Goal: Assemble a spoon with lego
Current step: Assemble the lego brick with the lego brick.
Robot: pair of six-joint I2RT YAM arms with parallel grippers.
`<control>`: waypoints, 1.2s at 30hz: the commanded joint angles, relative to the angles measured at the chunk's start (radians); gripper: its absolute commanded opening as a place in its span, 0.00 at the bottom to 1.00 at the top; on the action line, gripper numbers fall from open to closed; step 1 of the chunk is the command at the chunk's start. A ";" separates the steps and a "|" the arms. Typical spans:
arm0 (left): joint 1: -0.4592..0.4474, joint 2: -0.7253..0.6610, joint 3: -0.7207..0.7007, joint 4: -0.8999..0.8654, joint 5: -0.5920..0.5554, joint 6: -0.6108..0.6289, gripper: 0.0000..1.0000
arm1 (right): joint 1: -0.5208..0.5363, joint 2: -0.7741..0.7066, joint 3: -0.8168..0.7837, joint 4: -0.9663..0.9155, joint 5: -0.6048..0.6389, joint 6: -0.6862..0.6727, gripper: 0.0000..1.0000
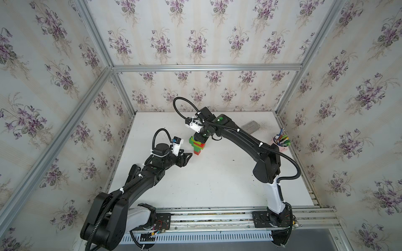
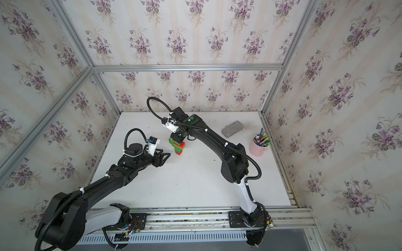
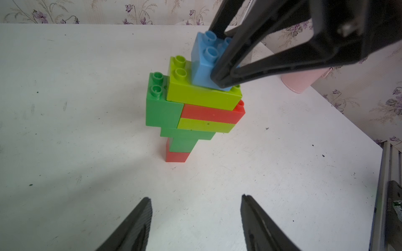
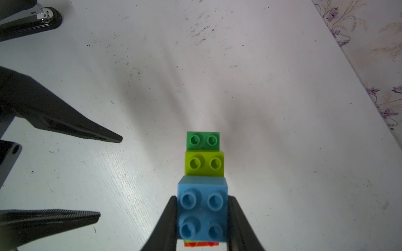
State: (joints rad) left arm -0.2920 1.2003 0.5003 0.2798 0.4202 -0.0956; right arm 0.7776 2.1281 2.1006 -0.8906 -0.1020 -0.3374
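Observation:
The spoon (image 1: 197, 146) (image 2: 178, 146) stands upright on the white table in both top views, a stepped stack of lego. Its foot is a red brick (image 3: 176, 156), with dark green (image 3: 163, 108), lime (image 3: 202, 96) and red bricks above. A blue brick (image 3: 201, 63) (image 4: 202, 208) sits on the lime top brick. My right gripper (image 4: 202, 198) (image 3: 217, 81) comes down from above and is shut on this blue brick. My left gripper (image 3: 195, 197) (image 1: 187, 157) (image 4: 109, 177) is open and holds nothing. It hovers low beside the stack, a short way off.
A pink cup of pens (image 1: 281, 146) (image 2: 259, 147) stands at the table's right edge. A grey block (image 1: 251, 127) (image 2: 231, 128) lies at the back right. Papered walls and metal frame rails close in the white table (image 1: 217, 184) on three sides.

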 commanded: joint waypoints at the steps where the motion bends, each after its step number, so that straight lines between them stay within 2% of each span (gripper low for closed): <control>1: 0.001 0.001 0.006 0.025 -0.003 -0.013 0.67 | -0.003 0.008 -0.005 -0.025 -0.009 0.000 0.22; 11: 0.001 -0.004 0.007 0.018 -0.013 -0.016 0.67 | -0.012 0.018 -0.072 -0.065 0.017 0.009 0.21; 16: 0.001 -0.011 0.009 0.009 -0.013 -0.015 0.67 | -0.026 -0.002 -0.126 -0.064 -0.083 0.057 0.20; 23: 0.001 -0.014 0.012 -0.005 -0.015 -0.015 0.67 | -0.025 0.022 -0.077 -0.093 -0.106 0.095 0.21; 25: 0.001 -0.016 0.011 -0.008 -0.015 -0.015 0.67 | -0.021 0.023 -0.057 -0.093 -0.088 0.099 0.27; 26: 0.001 -0.018 0.012 -0.007 -0.018 -0.015 0.67 | -0.018 0.017 -0.049 -0.082 -0.078 0.102 0.36; 29: 0.001 -0.016 0.013 -0.009 -0.022 -0.017 0.67 | -0.007 0.013 -0.022 -0.058 -0.072 0.110 0.45; 36: 0.001 -0.021 0.010 -0.011 -0.026 -0.019 0.67 | 0.002 0.045 0.043 -0.043 -0.044 0.118 0.45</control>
State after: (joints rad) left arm -0.2920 1.1839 0.5060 0.2604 0.4000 -0.1070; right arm 0.7803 2.1586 2.1304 -0.9157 -0.1719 -0.2317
